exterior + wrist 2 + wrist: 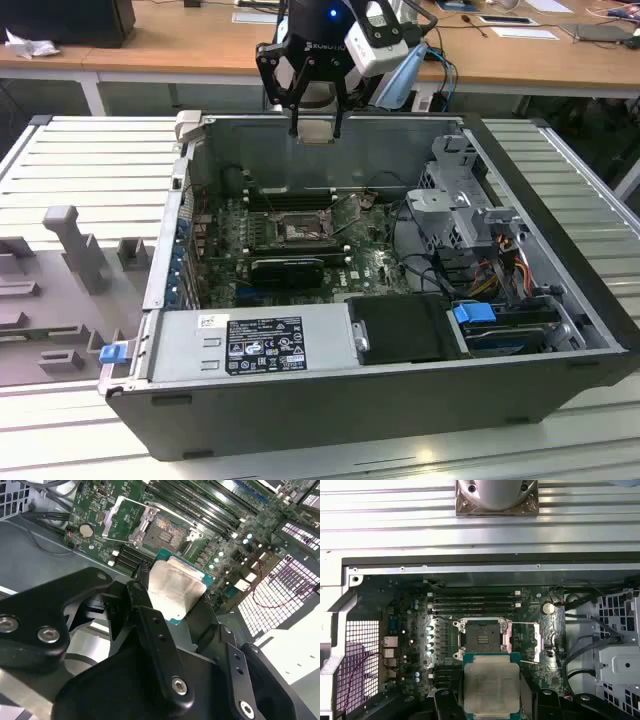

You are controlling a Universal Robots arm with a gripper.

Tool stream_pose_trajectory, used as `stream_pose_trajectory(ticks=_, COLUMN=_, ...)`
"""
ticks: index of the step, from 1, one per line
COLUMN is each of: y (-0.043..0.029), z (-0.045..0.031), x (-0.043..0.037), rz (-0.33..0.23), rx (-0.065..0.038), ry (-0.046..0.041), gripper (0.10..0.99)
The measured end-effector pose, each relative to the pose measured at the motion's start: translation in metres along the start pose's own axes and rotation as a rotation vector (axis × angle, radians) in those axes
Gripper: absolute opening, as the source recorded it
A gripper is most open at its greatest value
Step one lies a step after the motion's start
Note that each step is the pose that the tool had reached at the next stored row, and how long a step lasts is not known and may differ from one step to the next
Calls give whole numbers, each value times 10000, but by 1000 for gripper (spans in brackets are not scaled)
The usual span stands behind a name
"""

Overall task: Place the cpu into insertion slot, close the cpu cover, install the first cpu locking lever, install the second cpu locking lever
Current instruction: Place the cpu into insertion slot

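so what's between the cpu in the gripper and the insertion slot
Nothing: in the first wrist view only open air lies between the cpu and the uncovered insertion slot.

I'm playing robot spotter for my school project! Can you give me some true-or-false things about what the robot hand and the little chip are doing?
1. The hand is holding the cpu. True.
2. The cpu already sits in the insertion slot. False: the slot is empty, and the cpu is up in the hand above the board.
3. The cpu cover is shut over the slot. False: it is flipped open and lies beside the slot.
4. The computer case is open, so the green board shows inside. True.
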State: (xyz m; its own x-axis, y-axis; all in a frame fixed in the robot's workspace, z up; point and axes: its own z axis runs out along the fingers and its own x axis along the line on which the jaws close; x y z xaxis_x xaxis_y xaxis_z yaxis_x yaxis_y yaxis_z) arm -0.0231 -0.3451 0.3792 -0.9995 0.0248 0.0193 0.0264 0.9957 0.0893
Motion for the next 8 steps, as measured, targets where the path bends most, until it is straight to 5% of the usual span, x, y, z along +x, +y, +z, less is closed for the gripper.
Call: stream_pose_trajectory(ticks=8, y=0, z=0, x=1, rz=358, rx=-7, ry=-32, gripper=541)
